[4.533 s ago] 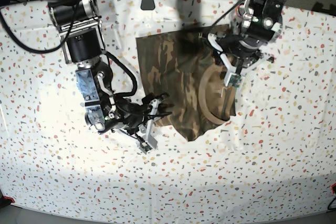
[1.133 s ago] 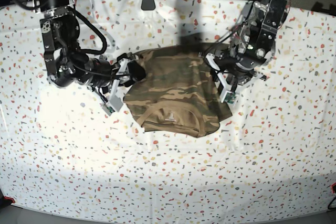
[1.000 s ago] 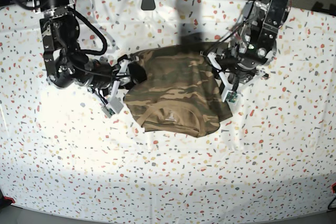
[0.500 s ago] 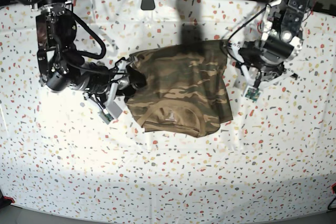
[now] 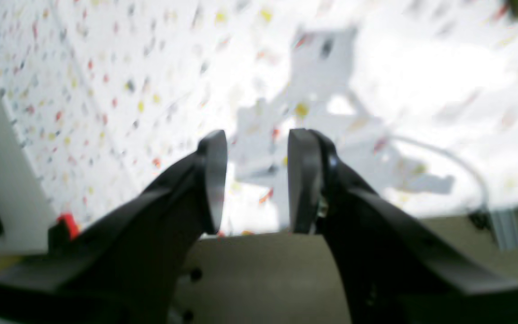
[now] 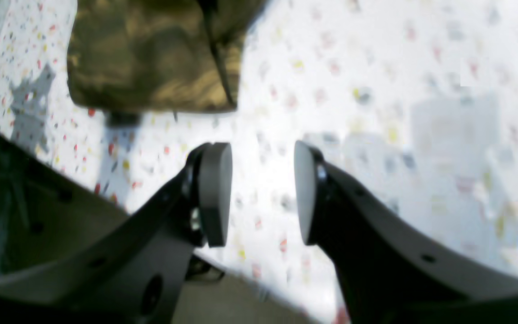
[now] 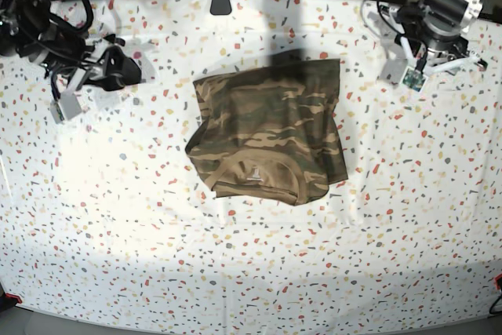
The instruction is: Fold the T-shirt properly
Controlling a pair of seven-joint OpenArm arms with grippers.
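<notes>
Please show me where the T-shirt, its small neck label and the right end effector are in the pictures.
T-shirt [image 7: 271, 127]: base view, middle of the folded camouflage cloth.
Neck label [image 7: 255, 171]: base view, pale tag near the collar at the front edge.
Right end effector [image 6: 262, 191]: right wrist view, midway between its open fingertips.

Left arm: at the far right corner of the base view, wrist raised above the surface. Left gripper [image 5: 256, 180]: two dark curved fingers with flat dark pads [image 5: 214, 180], jaws parted by a clear gap, nothing between them.

Right arm: at the far left edge of the base view, dark wrist housing and cabling visible, tool pointing inward. Right gripper [image 6: 262, 193]: same form as the other, fingers [image 6: 301, 193] spread with an empty gap, gripping nothing.

Both grippers [image 7: 416, 56] [image 7: 74, 92] sit well apart from each other.
</notes>
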